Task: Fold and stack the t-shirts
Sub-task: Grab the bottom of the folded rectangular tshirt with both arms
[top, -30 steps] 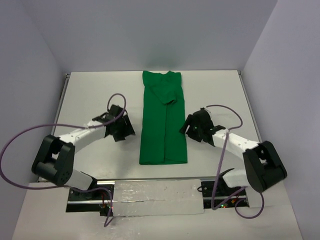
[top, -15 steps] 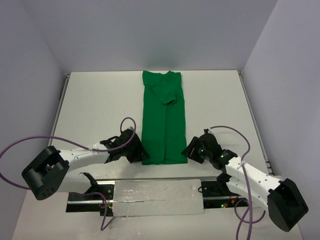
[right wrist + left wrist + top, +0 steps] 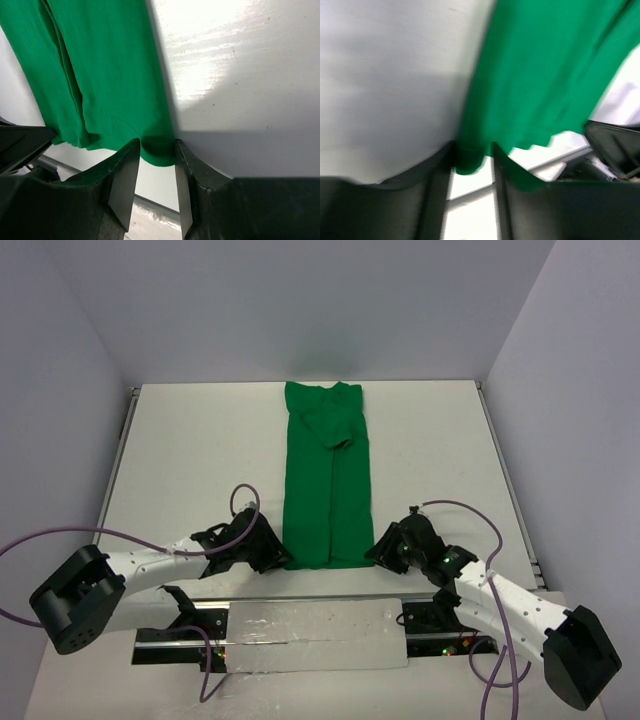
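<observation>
The green t-shirt (image 3: 328,480) lies on the white table as a long narrow strip, collar end far, hem end near. My left gripper (image 3: 278,558) is at the near left hem corner. My right gripper (image 3: 378,552) is at the near right hem corner. In the left wrist view, which is blurred, the shirt (image 3: 540,75) has its corner between my left gripper's (image 3: 472,160) fingers, which stand a little apart. In the right wrist view the shirt's (image 3: 100,65) corner lies between my right gripper's (image 3: 156,150) fingers, also a little apart.
A shiny metal plate (image 3: 310,632) runs along the near table edge between the arm bases. Purple cables (image 3: 60,535) loop off both arms. Walls close in the table at the back and both sides.
Both arms have swung from beside the middle of the shirt down to its near hem corners. The shirt has not moved.
</observation>
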